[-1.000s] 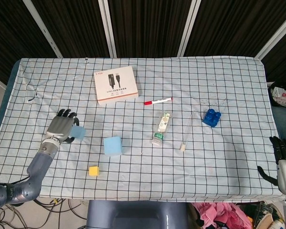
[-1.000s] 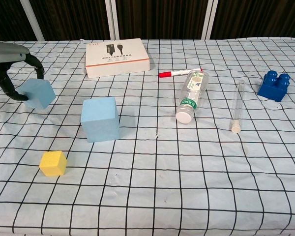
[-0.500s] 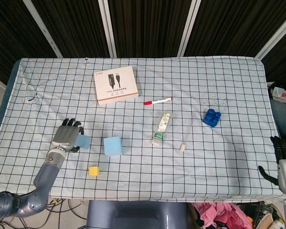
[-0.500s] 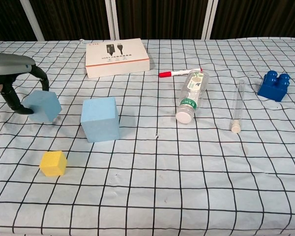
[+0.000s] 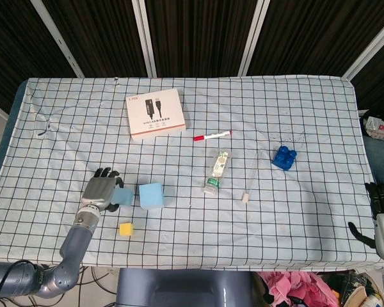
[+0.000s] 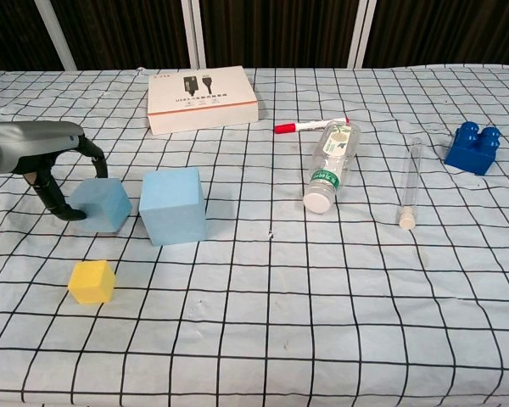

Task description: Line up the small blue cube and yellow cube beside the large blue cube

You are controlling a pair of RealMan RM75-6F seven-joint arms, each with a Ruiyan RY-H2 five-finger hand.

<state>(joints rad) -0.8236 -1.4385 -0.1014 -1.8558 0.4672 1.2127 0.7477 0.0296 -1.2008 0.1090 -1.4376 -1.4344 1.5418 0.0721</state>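
My left hand (image 5: 100,192) (image 6: 36,153) grips the small blue cube (image 5: 123,197) (image 6: 102,206), its thumb and fingers on the cube's front and back sides. That cube sits just left of the large blue cube (image 5: 151,196) (image 6: 173,205), a narrow gap between them. The yellow cube (image 5: 125,229) (image 6: 92,281) lies alone on the cloth, nearer the front edge, below the small blue cube. My right hand (image 5: 381,217) hangs off the table's right front corner, fingers apart, holding nothing.
A white box (image 5: 155,114) lies at the back. A red marker (image 5: 212,135), a clear bottle (image 5: 217,171), a thin test tube (image 5: 249,180) and a dark blue toy brick (image 5: 284,157) are spread across the right half of the checked cloth (image 5: 307,217).
My left hand has carried the small blue cube rightward and toward the front, from well left of the large blue cube to just beside it. The right hand has barely moved.
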